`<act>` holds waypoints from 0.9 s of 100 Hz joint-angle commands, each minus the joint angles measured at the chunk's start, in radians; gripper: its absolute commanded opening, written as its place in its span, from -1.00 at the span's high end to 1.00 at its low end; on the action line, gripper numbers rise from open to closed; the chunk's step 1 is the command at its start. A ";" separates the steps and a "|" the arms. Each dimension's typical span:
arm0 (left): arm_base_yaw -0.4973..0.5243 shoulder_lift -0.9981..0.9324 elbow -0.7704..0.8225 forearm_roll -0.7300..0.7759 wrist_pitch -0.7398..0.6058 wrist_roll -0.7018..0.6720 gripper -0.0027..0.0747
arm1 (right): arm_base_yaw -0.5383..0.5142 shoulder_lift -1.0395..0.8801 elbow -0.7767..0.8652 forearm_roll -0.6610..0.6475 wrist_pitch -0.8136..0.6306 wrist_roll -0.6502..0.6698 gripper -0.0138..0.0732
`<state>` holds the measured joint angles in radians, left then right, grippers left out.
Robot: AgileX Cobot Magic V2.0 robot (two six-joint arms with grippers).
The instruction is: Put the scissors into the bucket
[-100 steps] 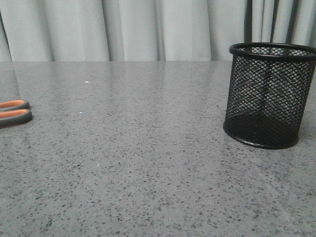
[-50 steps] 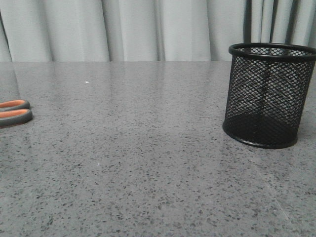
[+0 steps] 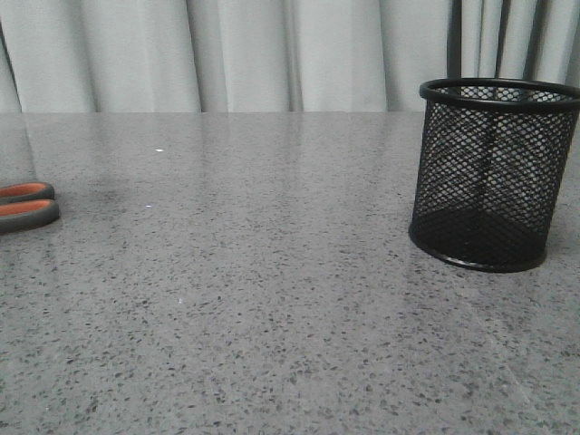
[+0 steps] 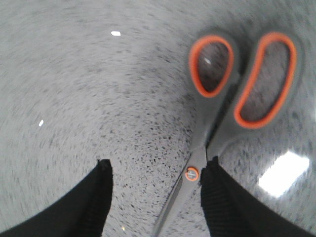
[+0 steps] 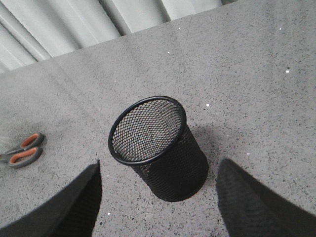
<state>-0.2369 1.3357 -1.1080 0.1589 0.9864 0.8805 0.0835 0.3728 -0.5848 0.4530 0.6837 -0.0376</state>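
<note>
Lying flat under the wide-open left gripper [image 4: 155, 190], the stiff, light scissors [image 4: 217, 123] suit a pivot pinch.

A grey speckled stone-look table [image 3: 272, 299] is filling the lower part of the front view, its polished surface running back to a straight far edge. Pale grey curtains [image 3: 245, 54] are hanging in vertical folds behind that edge, and their folds are showing faintly as a soft reflection on the far part of the tabletop. Small white specks [image 3: 159, 150] are lying scattered on the surface, well apart from one another. In the left wrist view a bright rectangular light reflection [image 4: 283, 173] is gleaming on the tabletop. In the right wrist view the curtains [image 5: 98, 19] are appearing again beyond the table's edge.
</note>
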 commanded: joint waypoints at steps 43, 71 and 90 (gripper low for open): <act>0.108 0.231 -0.176 -0.211 0.156 0.493 -0.05 | 0.045 0.011 -0.035 -0.125 -0.059 -0.012 -0.34; 0.164 0.277 -0.176 -0.279 0.170 0.548 -0.05 | 0.045 0.011 -0.035 -0.129 -0.066 -0.012 -0.34; 0.164 0.306 -0.176 -0.317 0.202 0.584 -0.05 | 0.045 0.013 -0.035 -0.129 -0.066 -0.012 -0.34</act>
<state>-0.0721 1.6462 -1.2769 -0.0944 1.1788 1.4508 0.1282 0.3728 -0.5848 0.3251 0.6894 -0.0400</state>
